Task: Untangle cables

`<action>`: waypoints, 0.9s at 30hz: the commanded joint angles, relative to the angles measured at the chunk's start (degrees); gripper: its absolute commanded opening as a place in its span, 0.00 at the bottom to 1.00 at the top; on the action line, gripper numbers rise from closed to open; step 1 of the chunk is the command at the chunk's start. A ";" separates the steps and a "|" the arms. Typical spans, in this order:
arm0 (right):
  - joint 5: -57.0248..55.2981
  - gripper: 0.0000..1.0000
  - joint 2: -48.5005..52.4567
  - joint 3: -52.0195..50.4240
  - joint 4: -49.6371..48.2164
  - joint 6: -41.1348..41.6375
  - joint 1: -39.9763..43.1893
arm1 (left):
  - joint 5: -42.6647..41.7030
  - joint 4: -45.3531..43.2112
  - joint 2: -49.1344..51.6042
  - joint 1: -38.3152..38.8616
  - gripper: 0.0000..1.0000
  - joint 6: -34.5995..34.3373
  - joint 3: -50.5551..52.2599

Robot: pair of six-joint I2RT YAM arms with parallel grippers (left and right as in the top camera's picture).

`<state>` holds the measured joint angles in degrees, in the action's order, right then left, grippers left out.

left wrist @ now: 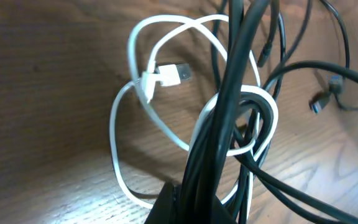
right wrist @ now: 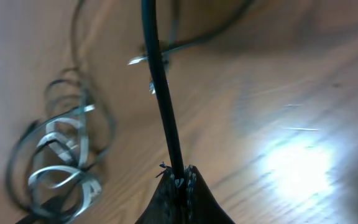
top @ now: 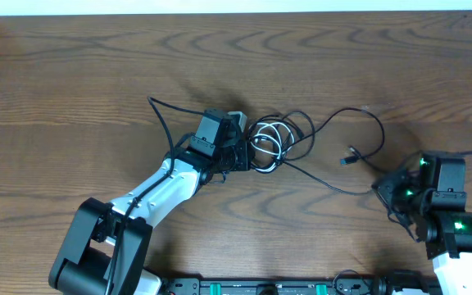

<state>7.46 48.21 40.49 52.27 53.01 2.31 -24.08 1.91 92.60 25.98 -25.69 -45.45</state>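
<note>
The cables form a tangle [top: 275,141] at the table's middle: looped black cords wound around a coiled white cord [left wrist: 124,134] with a silver USB plug [left wrist: 179,74]. My left gripper [top: 247,156] sits at the tangle's left edge, shut on a bundle of black cords [left wrist: 229,112]. One black cord [top: 326,180] runs from the tangle rightward to my right gripper [top: 380,187], which is shut on it [right wrist: 166,118]. Another black cord arcs over to a small plug end [top: 349,158]. In the right wrist view the tangle [right wrist: 61,158] is blurred at the left.
A thin black strand [top: 161,115] trails to the upper left past the left wrist. Bare wooden tabletop [top: 72,74] surrounds the tangle. The arm bases [top: 260,287] stand along the front edge.
</note>
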 commanded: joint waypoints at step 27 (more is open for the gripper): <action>-18.64 0.01 -0.22 0.33 13.60 3.87 3.17 | -0.79 -48.63 -7.80 -22.18 0.08 -12.50 -0.44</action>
<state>2.50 48.25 40.53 64.07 46.28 3.62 -23.90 -45.76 87.88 7.70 -38.79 -45.19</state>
